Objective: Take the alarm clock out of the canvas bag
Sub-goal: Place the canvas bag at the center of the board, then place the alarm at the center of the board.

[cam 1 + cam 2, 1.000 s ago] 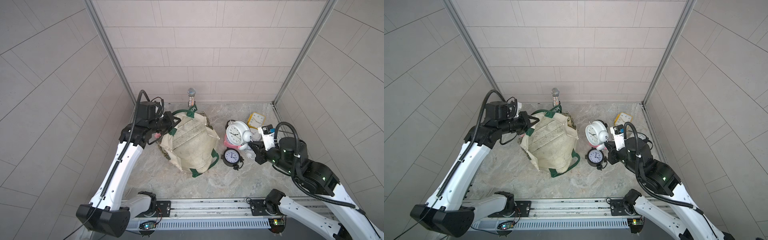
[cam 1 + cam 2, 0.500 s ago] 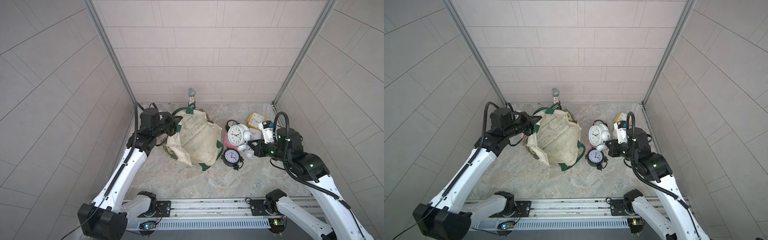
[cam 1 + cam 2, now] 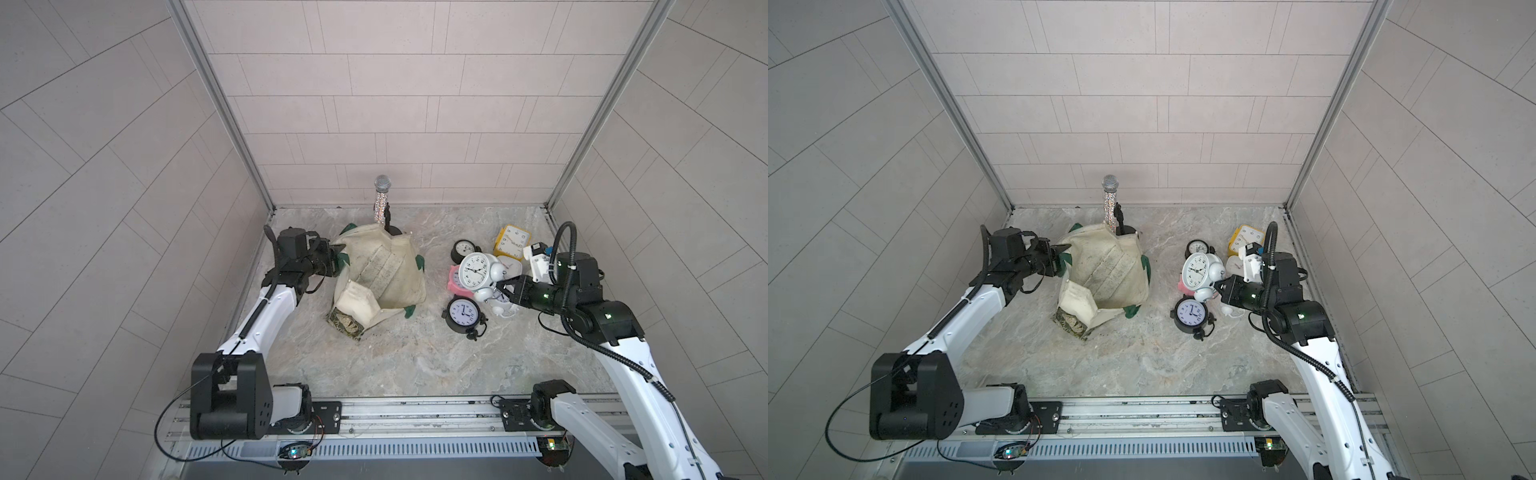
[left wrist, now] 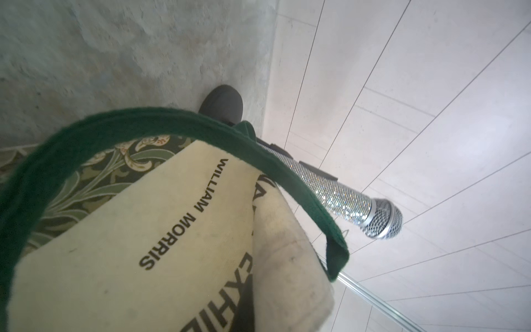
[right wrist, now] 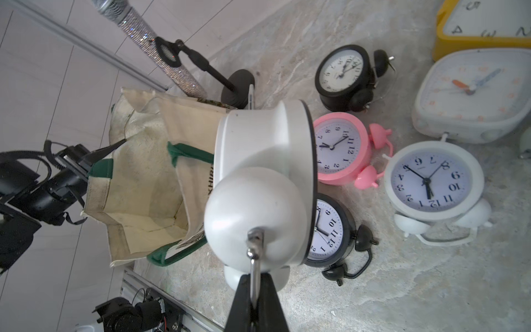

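In a top view the alarm clock (image 3: 478, 271) is held by the right gripper (image 3: 503, 286) outside the canvas bag (image 3: 386, 270), toward the counter's (image 3: 415, 357) right edge; the bag is pinched by the left gripper (image 3: 336, 260). In the left wrist view the microphone (image 4: 344, 198) could be snagged by the handle (image 4: 129, 120). In the right wrist view only thin wire (image 5: 252, 258) is clamped, so slipping is risked.

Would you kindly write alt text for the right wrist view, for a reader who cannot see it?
The right claw pinches the thin metal handle of a white alarm clock, seen edge-on. Beyond it is an open canvas bag, and a pink clock and several others lie on the marble table.
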`<move>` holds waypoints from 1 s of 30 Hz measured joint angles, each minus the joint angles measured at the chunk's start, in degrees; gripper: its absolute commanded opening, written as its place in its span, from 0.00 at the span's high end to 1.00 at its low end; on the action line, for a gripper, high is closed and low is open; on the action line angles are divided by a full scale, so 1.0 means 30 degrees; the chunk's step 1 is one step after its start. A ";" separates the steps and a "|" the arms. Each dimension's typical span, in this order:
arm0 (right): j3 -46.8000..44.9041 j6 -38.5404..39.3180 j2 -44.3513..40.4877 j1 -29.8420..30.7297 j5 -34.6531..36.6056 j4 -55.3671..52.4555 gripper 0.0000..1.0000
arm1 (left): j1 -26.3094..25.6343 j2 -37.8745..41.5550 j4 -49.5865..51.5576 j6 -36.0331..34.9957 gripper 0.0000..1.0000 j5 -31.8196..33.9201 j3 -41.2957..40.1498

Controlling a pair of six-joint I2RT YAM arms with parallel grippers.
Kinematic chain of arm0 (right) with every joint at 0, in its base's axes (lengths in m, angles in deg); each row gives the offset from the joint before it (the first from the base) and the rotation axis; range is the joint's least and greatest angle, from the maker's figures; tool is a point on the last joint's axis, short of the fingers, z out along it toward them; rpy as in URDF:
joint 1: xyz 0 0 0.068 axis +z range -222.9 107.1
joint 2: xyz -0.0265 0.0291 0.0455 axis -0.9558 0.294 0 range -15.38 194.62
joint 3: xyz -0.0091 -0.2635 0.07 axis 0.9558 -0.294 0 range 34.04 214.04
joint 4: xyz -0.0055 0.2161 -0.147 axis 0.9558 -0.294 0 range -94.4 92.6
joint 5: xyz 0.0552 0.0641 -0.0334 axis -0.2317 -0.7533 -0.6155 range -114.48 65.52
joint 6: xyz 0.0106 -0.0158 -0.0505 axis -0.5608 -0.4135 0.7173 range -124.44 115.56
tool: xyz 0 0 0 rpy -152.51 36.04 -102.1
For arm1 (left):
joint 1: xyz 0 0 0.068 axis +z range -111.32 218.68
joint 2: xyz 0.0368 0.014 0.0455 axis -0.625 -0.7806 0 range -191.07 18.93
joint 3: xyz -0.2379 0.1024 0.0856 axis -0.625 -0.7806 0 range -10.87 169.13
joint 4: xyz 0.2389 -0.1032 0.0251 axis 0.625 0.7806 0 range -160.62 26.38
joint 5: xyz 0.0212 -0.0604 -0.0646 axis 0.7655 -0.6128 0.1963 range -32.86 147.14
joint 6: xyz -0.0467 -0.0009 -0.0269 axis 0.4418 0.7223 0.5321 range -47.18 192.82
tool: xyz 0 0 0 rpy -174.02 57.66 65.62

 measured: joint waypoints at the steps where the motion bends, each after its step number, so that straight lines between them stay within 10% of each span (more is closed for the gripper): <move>1: -0.0240 -0.0233 0.0051 -0.0452 -0.0153 0.0015 1.00 | 0.0350 -0.0248 -0.0211 -0.0036 0.90 -0.0248 -0.0058; 15: -0.3381 -0.3432 -0.0911 -0.3475 0.0590 0.0488 1.00 | 0.2776 -0.1202 0.0255 -0.3789 0.24 -0.1880 0.0940; 30: -0.5945 -0.7191 -0.2594 -0.4211 0.1326 0.1705 1.00 | 0.3716 -0.0401 0.9020 -1.4906 0.20 0.1581 0.5209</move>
